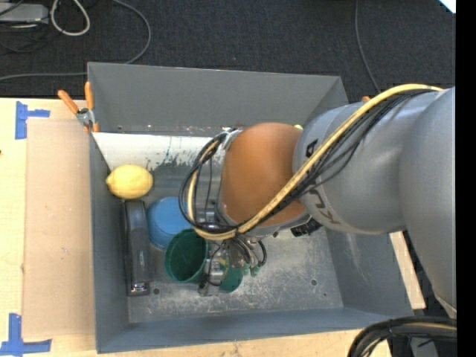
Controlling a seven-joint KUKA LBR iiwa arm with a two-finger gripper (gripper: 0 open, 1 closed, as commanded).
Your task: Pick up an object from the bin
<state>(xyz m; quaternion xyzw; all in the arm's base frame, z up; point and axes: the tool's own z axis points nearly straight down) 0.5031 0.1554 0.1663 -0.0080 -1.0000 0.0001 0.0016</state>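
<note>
My gripper (218, 272) is low in the bin's front middle, under the arm's orange cover. It sits right against the right side of a dark green cup (183, 257), which lies with its round mouth showing. A green part (233, 279) of the same colour shows just right of the gripper; I cannot tell whether it belongs to the cup. A light blue cup (163, 222) lies just behind the green one and touches it.
A yellow lemon (129, 181) rests at the back left by the bin wall. A long dark grey tool (136, 248) lies along the left wall. The arm and its cables cover the bin's middle and right.
</note>
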